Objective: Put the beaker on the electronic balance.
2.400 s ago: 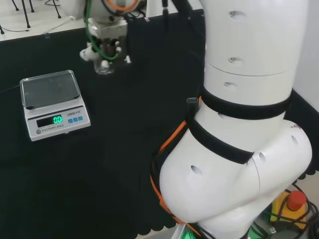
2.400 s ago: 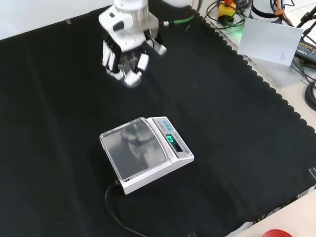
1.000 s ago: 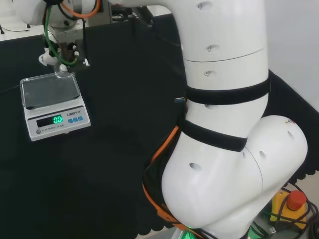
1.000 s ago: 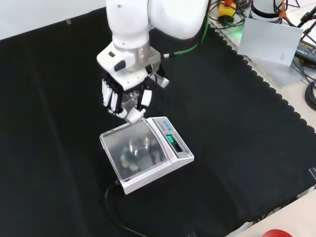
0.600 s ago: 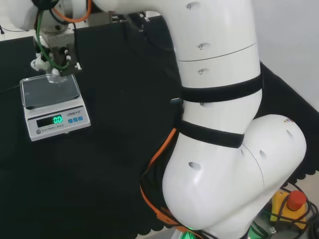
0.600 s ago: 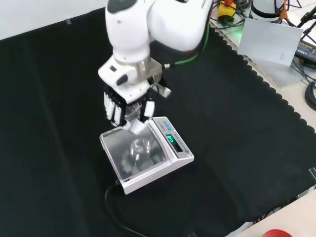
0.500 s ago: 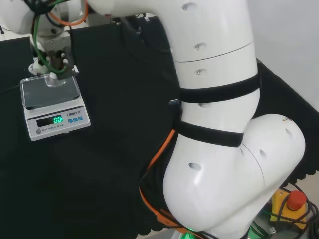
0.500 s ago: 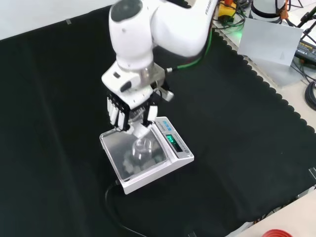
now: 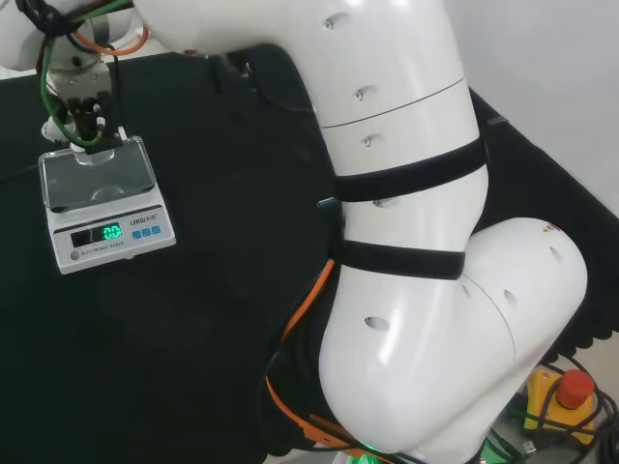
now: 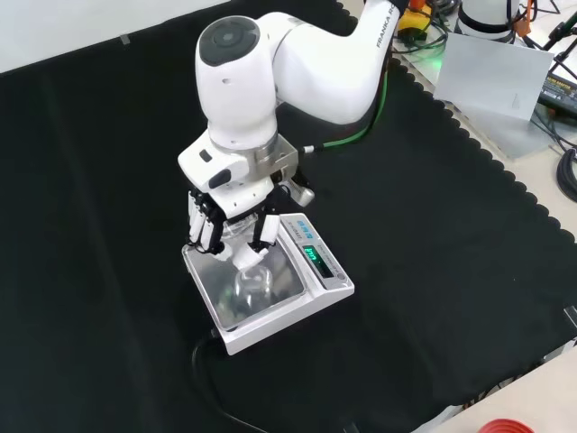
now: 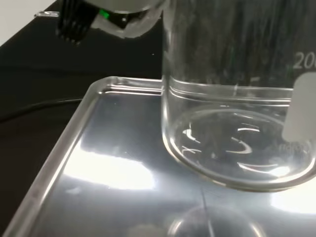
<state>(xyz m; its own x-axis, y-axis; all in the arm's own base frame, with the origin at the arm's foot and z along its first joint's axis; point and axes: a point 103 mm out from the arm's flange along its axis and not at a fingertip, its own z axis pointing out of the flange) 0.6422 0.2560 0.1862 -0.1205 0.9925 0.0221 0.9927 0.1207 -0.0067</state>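
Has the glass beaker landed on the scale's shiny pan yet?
Apart. In the wrist view, the clear glass beaker hangs above the shiny metal pan, with its reflection showing separately beneath.

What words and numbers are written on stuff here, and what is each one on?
White print on the beaker: cut off at the edge of the wrist view, so it cannot be read whole.
Green digits on the electronic balance: too small to read for sure.
Label and blue buttons beside those digits: blurred, unreadable.
Dark lettering on the white arm: "FRANKA", the rest cut off.
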